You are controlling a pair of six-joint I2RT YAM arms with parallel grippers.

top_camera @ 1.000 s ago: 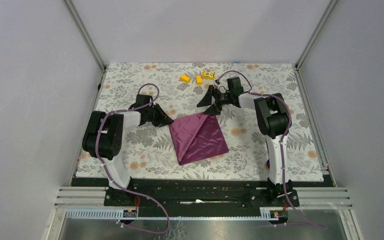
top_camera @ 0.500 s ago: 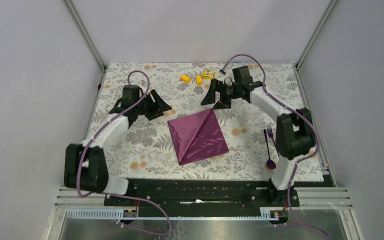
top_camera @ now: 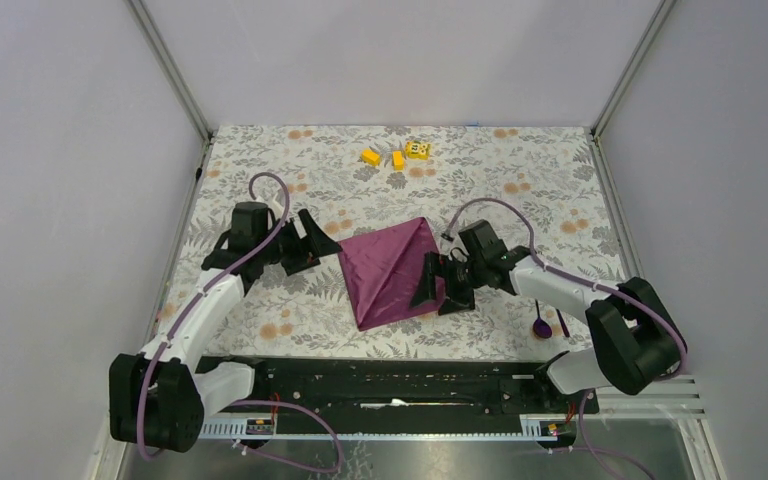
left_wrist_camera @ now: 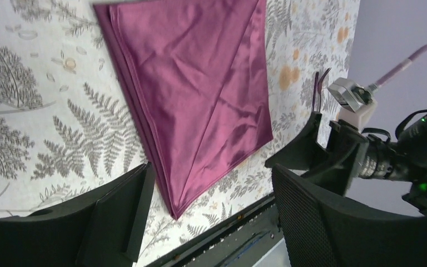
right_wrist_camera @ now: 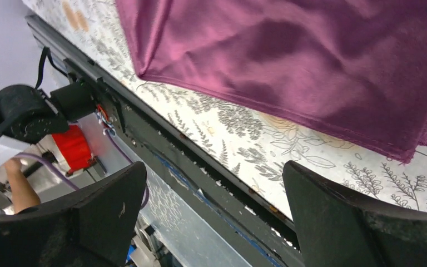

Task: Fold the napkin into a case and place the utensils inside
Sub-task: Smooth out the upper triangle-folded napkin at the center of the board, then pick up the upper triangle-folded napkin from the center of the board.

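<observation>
The plum-purple napkin (top_camera: pixel 392 270) lies folded into a kite shape on the floral tablecloth (top_camera: pixel 260 290). My left gripper (top_camera: pixel 312 243) is open just left of the napkin's left corner and holds nothing. In the left wrist view the napkin (left_wrist_camera: pixel 200 83) lies ahead between the fingers (left_wrist_camera: pixel 117 217). My right gripper (top_camera: pixel 441 290) is open and empty over the napkin's near right corner. The right wrist view has the napkin's edge (right_wrist_camera: pixel 311 67) above the gripper (right_wrist_camera: pixel 214 214). The spoon's bowl (top_camera: pixel 542 327) shows near the right arm; its handle is partly hidden. Fork tines (left_wrist_camera: pixel 315 92) peek out behind the right gripper.
Three small yellow blocks (top_camera: pixel 398 157) sit at the far middle of the tablecloth. The black front rail (top_camera: pixel 390 370) runs along the near edge, close below the napkin's tip. Grey walls close in the left, right and far sides.
The right arm swung from beyond the napkin's far tip down to its near right corner. The left gripper opened wider and stayed at the left corner. The right arm now partly covers the utensils.
</observation>
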